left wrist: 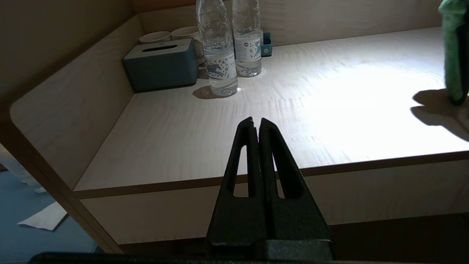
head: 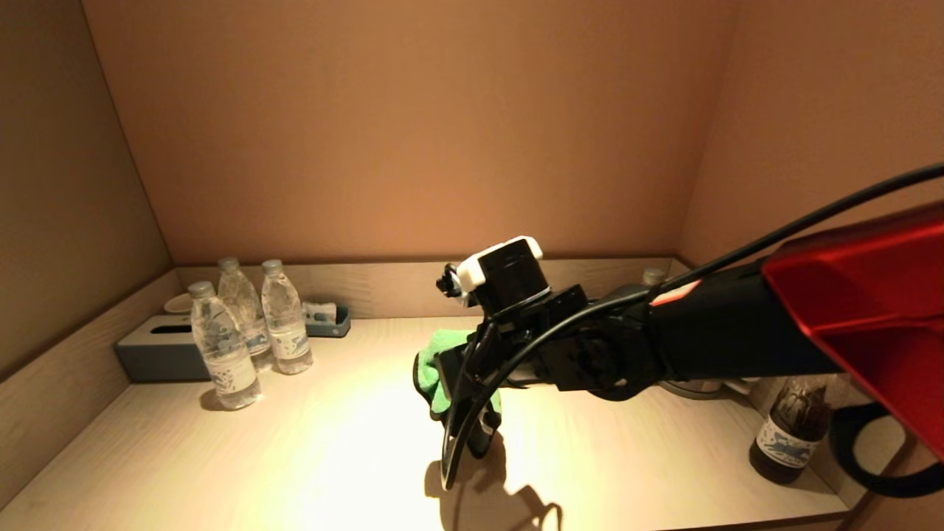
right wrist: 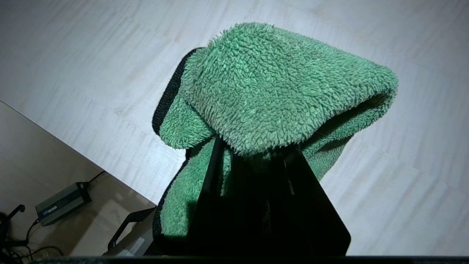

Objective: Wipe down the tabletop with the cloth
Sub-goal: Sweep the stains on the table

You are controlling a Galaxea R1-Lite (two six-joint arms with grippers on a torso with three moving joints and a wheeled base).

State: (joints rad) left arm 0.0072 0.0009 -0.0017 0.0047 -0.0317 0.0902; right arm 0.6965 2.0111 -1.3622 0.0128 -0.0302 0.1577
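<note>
My right gripper (head: pixel 472 413) hangs over the middle of the pale wooden tabletop (head: pixel 332 450), shut on a fluffy green cloth (head: pixel 440 361). In the right wrist view the cloth (right wrist: pixel 271 95) is bunched over the black fingers (right wrist: pixel 311 198) and hides their tips, with the tabletop (right wrist: pixel 403 183) below it. I cannot tell whether the cloth touches the surface. My left gripper (left wrist: pixel 256 123) is shut and empty, parked in front of the table's front edge (left wrist: pixel 366 165); it does not show in the head view. The cloth also shows far off in the left wrist view (left wrist: pixel 454 47).
Three water bottles (head: pixel 221 346) and a grey tissue box (head: pixel 158 350) stand at the back left, with cups (left wrist: pixel 155 36) behind. A dark bottle (head: pixel 789 435) and a kettle base (head: pixel 693 387) stand at the right. Walls enclose three sides.
</note>
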